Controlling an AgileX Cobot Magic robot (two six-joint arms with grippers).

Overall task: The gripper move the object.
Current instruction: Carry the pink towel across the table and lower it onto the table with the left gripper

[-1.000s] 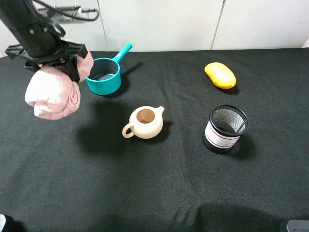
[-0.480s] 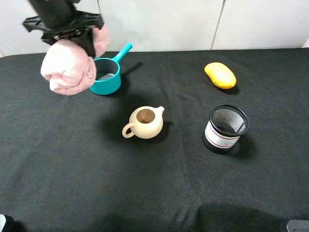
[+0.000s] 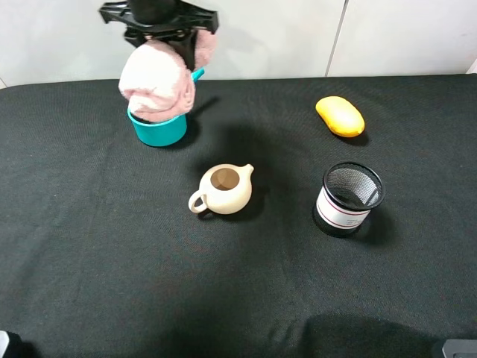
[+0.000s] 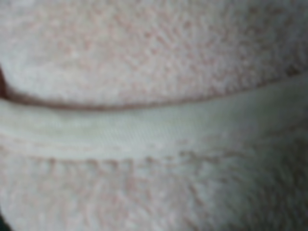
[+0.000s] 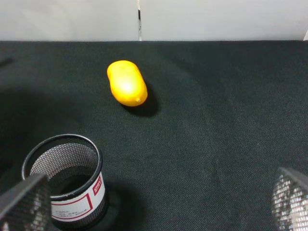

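Left gripper (image 3: pixel 162 26) is seen closed on the object (image 3: pixel 155 82), a pale-pink rolled towel, which is pinched near its upper end between the black jaws and hangs below them. The object is held at the far left of the black cloth table (image 3: pixel 112 261), directly over a teal saucepan (image 3: pixel 158 128). Much of the pan's opening is hidden by it in the high view, and whether the two touch cannot be told. The left wrist view is filled by blurred pink terry and a pale hem band of the object (image 4: pixel 154 72); the fingers cannot be made out there.

A cream teapot (image 3: pixel 223 189) is set nearer the middle, apart from the pan. A yellow-orange fruit (image 3: pixel 340 116) (image 5: pixel 126 83) lies far right, and a black mesh cup (image 3: pixel 349 198) (image 5: pixel 67 178) stands nearer than it. The right gripper (image 5: pixel 159 204) is shown with jaws spread wide, nothing between them.
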